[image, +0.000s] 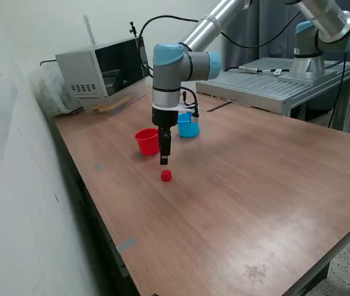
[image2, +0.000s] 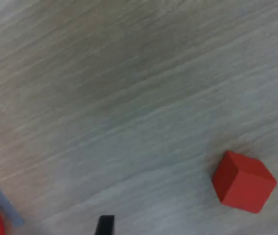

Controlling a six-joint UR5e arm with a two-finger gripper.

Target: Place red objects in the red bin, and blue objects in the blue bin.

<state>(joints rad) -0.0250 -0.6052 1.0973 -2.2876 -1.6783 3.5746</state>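
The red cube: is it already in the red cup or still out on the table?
Out. The red cube lies on the bare table, apart from the red cup.

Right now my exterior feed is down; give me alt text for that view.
The gripper hangs just above a small red cube on the wooden table, holding nothing. Behind it stand the red cup and, partly hidden by the arm, the light blue cup.

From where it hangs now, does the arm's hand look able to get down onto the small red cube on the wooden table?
Probably yes. The hand hangs just above the small red cube, apart from it, with bare wooden table around the cube. The red plastic cup stands off to the side, out of the way.
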